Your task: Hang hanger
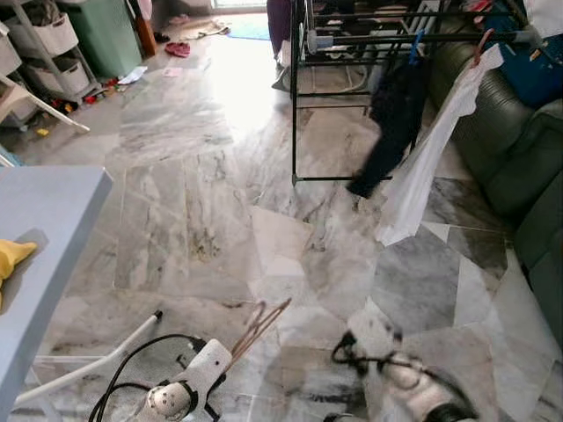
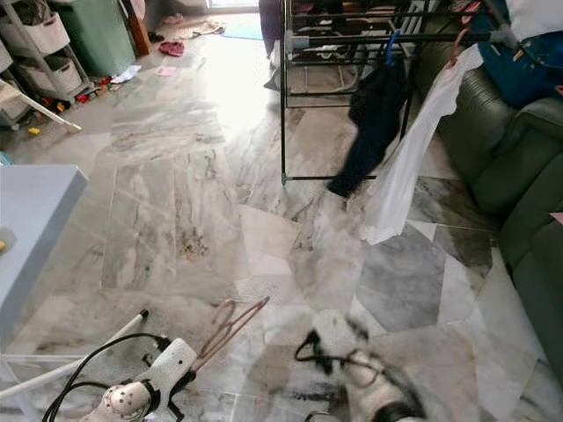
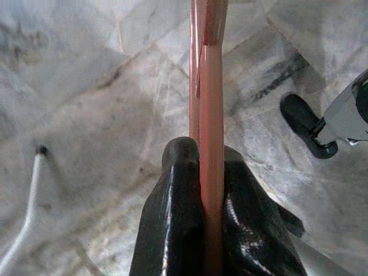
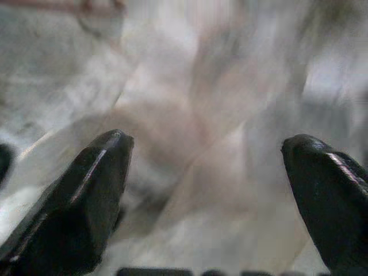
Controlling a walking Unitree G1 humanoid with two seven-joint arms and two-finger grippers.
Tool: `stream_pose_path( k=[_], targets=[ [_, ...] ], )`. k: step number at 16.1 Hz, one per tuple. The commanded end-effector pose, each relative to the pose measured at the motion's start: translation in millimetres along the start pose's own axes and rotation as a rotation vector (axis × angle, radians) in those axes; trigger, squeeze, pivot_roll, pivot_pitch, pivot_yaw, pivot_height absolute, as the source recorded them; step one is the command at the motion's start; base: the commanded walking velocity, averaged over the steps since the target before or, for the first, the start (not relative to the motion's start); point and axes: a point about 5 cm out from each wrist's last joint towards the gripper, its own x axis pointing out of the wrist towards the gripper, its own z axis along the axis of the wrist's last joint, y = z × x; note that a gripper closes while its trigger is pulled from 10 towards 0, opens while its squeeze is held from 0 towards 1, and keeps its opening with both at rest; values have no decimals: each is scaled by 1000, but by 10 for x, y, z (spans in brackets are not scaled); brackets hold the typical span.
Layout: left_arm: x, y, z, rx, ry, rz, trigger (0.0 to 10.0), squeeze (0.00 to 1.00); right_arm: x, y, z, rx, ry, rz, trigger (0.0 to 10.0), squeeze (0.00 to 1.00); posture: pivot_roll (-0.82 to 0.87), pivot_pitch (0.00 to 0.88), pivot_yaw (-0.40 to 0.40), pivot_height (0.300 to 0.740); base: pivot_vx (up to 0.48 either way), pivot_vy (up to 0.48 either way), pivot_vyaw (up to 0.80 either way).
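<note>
Marble floor (image 1: 202, 176) below — left claw (image 3: 210, 190) clenched on pink hanger (image 3: 210, 86), right claw (image 4: 207, 172) spread wide — no legible writing.

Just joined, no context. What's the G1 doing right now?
The left hand is shut on a thin pink plastic hanger, held low over the marble floor. The right hand is open and holds nothing, blurred in the head views. The black metal drying rack, with a dark garment and a white shirt on it, stands well ahead. Hanger not yet hung.
</note>
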Motion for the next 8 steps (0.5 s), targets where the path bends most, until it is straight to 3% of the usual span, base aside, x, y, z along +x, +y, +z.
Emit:
stream_pose_path(
  k=[1, 2, 3, 4, 5, 8],
  targets=[
    [-22, 52, 15, 53, -23, 11, 10000, 0, -129, -61, -191, -43, -19, 40, 10000, 0, -105, 161, 53, 740, 0, 0, 0],
    [-25, 51, 66, 130, -65, 1, 10000, 0, -230, -275, -133, -102, -151, 45, 10000, 0, -111, 164, 56, 740, 0, 0, 0],
    [32, 284, 489, 155, -183, 4, 10000, 0, -251, -323, -95, -148, -185, 60, 10000, 0, -111, 164, 56, 740, 0, 0, 0],
    [18, 594, 1271, 198, -400, -30, 10000, 0, -305, -368, -3, -174, -262, 171, 10000, 0, -117, 167, 63, 740, 0, 0, 0],
    [-5, 575, 1531, 273, -488, -90, 10000, 0, -345, -453, 140, -125, -338, 243, 10000, 0, -121, 165, 66, 740, 0, 0, 0],
    [-29, 529, 1754, 363, -563, -127, 10000, 0, -367, -536, 213, -180, -349, 289, 10000, 0, -128, 162, 73, 740, 0, 0, 0]
  ],
)
